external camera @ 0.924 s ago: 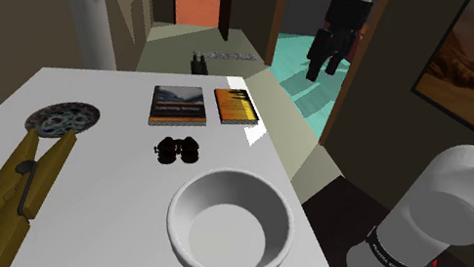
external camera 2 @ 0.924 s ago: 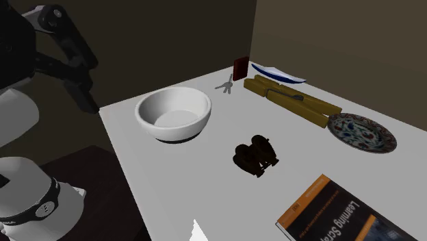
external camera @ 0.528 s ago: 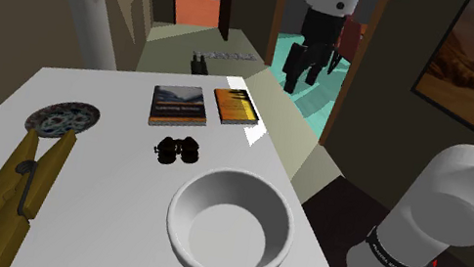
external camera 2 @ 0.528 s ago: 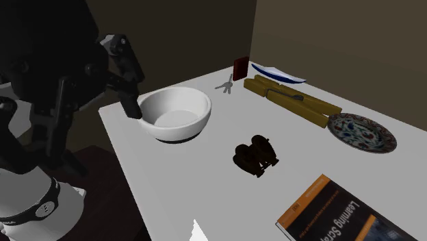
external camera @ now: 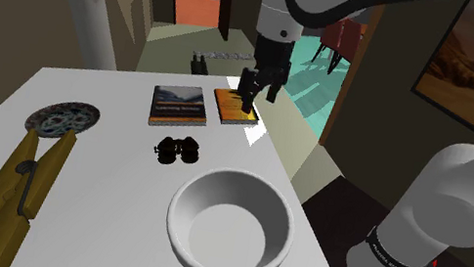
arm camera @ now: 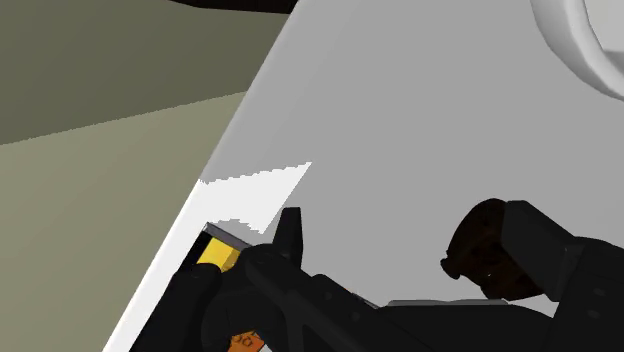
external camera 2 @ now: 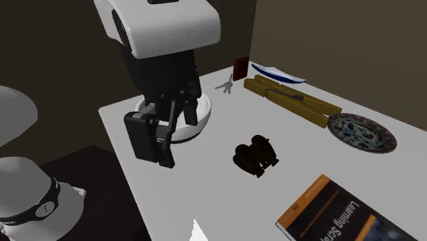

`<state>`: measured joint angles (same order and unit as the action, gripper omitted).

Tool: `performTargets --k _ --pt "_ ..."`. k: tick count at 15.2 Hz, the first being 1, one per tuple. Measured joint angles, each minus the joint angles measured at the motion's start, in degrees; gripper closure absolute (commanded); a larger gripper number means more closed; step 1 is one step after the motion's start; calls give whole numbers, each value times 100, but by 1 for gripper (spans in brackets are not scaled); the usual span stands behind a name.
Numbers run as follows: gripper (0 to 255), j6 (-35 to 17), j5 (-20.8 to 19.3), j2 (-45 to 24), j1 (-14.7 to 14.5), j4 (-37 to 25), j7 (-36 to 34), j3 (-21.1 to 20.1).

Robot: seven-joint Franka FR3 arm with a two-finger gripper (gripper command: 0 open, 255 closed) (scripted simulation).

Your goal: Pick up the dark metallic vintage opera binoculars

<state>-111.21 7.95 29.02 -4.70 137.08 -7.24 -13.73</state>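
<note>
**Approach stage, with hazards.** The gripper [external camera: 258,95] is being carried low above the table [external camera: 109,176], over the orange book [external camera: 236,106] near the table's edge. Its fingers are being held apart, with nothing between them. The binoculars [external camera: 179,151], dark and twin-barrelled, are being shown lying flat on the bare white top. They are lying between the darker book [external camera: 179,105] and the white bowl [external camera: 229,226], touching neither and well apart from the gripper. The patterned plate [external camera: 62,118] is being left off toward the shoulder view's left.

Three risks are being judged from this arrangement.

1. **Collision with the bowl.** The bowl's raised rim is standing near the binoculars. If the hand is being lowered off-centre toward that side, a finger may be driven onto the rim and the bowl shoved.
2. **Pushing or a lopsided grasp.** The barrels look rounded and the table top smooth. If a fingertip is being set down on a barrel and not beside it, the binoculars are likely to be pushed or spun away. If only one barrel is being clasped, the piece may be twisted and dropped on lifting.
3. **Wrong finger alignment.** If the fingers are being lined up across both barrels, the opening may be too narrow. Closing across the narrower middle part is being judged safer.
</note>
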Motion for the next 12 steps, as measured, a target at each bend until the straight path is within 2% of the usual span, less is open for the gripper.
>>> performTargets --k 7,12 --pt "0 -831 -224 -1276 -71 -447 -761 -687" --pt "0 -1261 -738 -2408 -104 -1072 -1434 -1088"
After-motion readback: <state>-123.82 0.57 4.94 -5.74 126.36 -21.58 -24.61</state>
